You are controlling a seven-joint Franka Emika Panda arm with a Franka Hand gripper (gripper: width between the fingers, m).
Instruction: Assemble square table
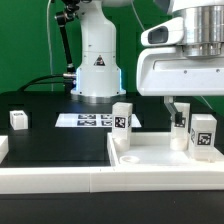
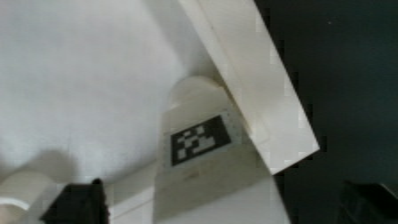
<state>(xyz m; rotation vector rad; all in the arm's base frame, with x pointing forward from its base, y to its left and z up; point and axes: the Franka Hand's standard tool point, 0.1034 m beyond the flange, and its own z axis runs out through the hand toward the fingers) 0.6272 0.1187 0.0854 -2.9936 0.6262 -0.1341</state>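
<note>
The white square tabletop (image 1: 150,155) lies tray-side up at the front of the exterior view's right. Its inner face (image 2: 89,80) and raised rim (image 2: 258,90) fill the wrist view. A tagged white leg (image 1: 122,118) stands at the tabletop's far left corner, and another leg (image 1: 203,135) stands at its right. A third leg (image 1: 18,119) sits alone on the black table at the left. My gripper (image 1: 180,115) hangs over the tabletop's right part. It is open (image 2: 217,205), with a tagged leg (image 2: 210,150) between its dark fingers (image 2: 75,200) and a gap on both sides.
The marker board (image 1: 92,120) lies flat in front of the robot base (image 1: 97,70). A low white border wall (image 1: 50,178) runs along the table's front edge. A rounded white end (image 2: 25,192) shows beside one finger.
</note>
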